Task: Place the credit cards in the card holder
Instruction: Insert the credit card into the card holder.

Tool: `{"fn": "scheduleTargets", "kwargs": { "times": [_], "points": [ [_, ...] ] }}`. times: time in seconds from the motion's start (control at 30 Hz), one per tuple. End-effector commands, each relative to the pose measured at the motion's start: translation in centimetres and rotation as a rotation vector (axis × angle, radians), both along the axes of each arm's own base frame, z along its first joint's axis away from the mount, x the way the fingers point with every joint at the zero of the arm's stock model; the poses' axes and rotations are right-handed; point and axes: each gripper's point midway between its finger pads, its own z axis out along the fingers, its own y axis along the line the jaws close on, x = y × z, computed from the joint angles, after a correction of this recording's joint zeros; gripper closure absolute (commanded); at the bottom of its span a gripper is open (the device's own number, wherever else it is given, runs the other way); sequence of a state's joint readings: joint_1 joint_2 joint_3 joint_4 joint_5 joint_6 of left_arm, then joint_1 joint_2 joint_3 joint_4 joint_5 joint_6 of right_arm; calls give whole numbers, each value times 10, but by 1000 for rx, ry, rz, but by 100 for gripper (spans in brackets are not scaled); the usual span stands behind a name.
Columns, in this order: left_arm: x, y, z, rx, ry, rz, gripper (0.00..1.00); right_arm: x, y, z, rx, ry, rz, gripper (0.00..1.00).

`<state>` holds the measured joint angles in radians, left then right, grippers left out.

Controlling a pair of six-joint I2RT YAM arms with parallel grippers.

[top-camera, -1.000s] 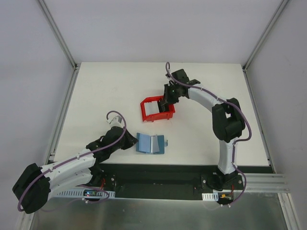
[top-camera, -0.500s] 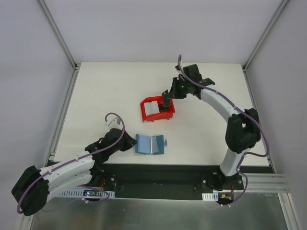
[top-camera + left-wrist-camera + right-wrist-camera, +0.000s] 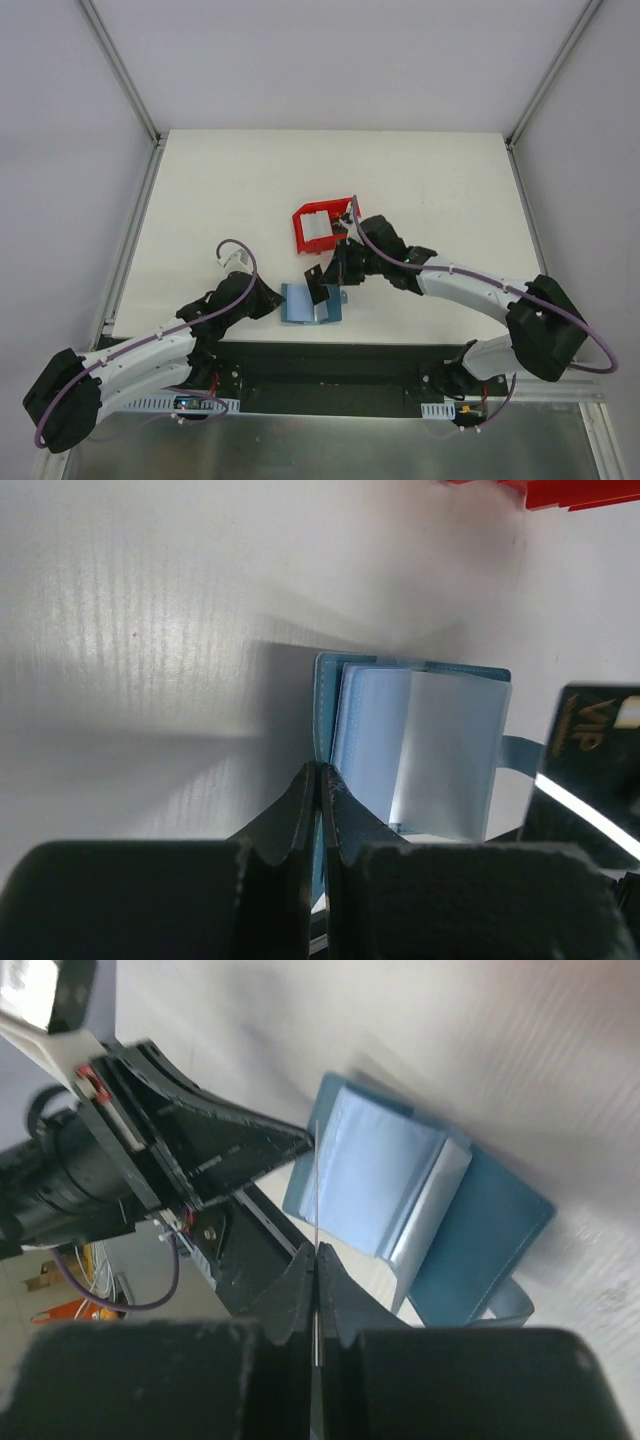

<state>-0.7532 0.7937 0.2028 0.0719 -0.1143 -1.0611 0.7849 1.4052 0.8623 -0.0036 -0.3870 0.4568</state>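
Note:
The teal-blue card holder (image 3: 312,303) lies spread open near the table's front edge, its pale blue pockets (image 3: 420,745) facing up. My left gripper (image 3: 272,298) is shut on the holder's left cover edge (image 3: 322,730). My right gripper (image 3: 333,273) is shut on a dark grey credit card (image 3: 318,284) and holds it just above the holder. That card shows edge-on in the right wrist view (image 3: 315,1185) and with "VIP" lettering in the left wrist view (image 3: 588,770). A white card (image 3: 315,231) lies in the red bin (image 3: 300,222).
The red bin stands just behind the card holder, close to my right arm's forearm; its edge shows in the left wrist view (image 3: 580,490). The holder's snap tab (image 3: 346,297) sticks out to the right. The table's black front edge (image 3: 380,355) lies right below the holder.
My right gripper has left the red bin, swung up and then come down over the card holder with the dark card in it. My left gripper has stayed on the holder's edge.

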Motion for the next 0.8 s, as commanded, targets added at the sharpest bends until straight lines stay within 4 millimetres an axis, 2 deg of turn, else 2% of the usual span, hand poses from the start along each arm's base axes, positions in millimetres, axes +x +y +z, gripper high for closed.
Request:
{"fn": "scheduleTargets", "kwargs": {
  "times": [0.0,0.07,0.23,0.33,0.77],
  "points": [
    [-3,0,-5,-18,16,14,100,-7,21,-5,109,18,-73,100],
    [-5,1,-9,-15,24,15,100,-13,24,-18,114,58,-68,100],
    [-7,5,-16,-12,40,31,100,-16,13,-55,32,83,-104,100],
    [-9,6,-20,-13,50,36,100,-15,7,-68,1,88,-131,100],
    [-12,9,-33,-4,78,53,100,-19,6,-90,-6,133,-140,100]
  ]
}}
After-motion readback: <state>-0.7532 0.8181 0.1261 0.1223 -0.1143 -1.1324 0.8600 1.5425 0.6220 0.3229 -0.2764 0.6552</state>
